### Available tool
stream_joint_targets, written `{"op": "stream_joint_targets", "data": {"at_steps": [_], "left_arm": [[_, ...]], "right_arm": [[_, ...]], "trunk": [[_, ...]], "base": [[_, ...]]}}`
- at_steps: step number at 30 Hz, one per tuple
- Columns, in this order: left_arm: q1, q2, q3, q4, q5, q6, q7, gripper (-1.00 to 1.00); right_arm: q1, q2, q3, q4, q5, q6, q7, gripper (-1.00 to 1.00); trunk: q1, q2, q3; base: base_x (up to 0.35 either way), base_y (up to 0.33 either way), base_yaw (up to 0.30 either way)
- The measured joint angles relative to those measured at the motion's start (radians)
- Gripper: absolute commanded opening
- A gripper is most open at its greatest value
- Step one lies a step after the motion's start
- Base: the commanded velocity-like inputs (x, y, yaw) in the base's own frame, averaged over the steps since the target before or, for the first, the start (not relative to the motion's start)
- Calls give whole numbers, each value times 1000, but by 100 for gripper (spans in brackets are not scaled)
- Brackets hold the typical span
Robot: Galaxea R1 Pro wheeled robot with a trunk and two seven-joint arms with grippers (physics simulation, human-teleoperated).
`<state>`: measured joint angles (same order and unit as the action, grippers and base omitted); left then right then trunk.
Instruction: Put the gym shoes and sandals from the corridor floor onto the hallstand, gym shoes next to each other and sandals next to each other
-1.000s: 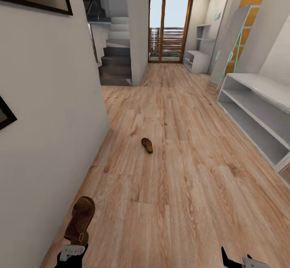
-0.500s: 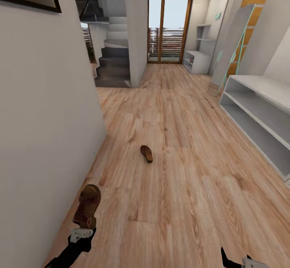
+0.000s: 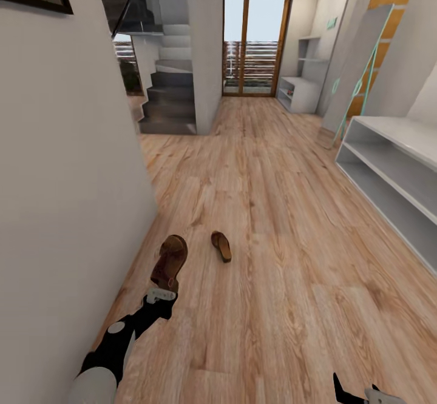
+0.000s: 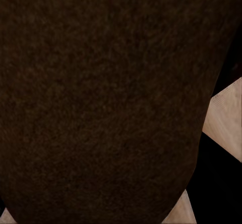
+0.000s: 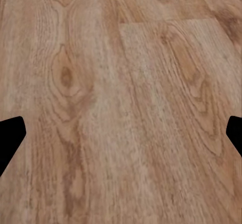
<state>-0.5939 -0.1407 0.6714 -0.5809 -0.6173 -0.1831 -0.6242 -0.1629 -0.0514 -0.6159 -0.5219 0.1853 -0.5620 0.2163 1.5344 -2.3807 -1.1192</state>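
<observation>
My left hand (image 3: 161, 295) pinched one sandal (image 3: 169, 262) above the floor (image 3: 285, 222). The other sandal (image 3: 221, 246) lay at its 3 o'clock, the shoe rack (image 3: 394, 173) farther right. My right hand (image 5: 121, 133) was spread wide.

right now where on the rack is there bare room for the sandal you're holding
The hallstand shows bare along its bench top and both low open shelves. Nothing is crowded there. The left gripper holds one sandal; the other sandal lies on the corridor floor, with open planks between it and the rack.
</observation>
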Motion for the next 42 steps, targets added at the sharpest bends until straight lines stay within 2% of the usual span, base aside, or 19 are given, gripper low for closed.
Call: {"op": "stream_joint_targets", "data": {"at_steps": [1,2,5,42], "left_arm": [[-1,0,-8,0,-1,1,1,-100],[-1,2,-32,-1,-1,5,4,-100],[1,3,-39,-1,-1,6,4,-100],[3,0,-43,0,4,6,-4,-100]], "right_arm": [[0,0,0,0,0,0,0,100],[0,0,0,0,0,0,0,100],[0,0,0,-1,0,0,0,100],[0,0,0,-5,0,0,1,100]], "trunk": [[0,0,0],[0,0,0],[0,0,0],[0,0,0]], "base": [[340,0,0],[340,0,0],[340,0,0],[340,1,0]]}}
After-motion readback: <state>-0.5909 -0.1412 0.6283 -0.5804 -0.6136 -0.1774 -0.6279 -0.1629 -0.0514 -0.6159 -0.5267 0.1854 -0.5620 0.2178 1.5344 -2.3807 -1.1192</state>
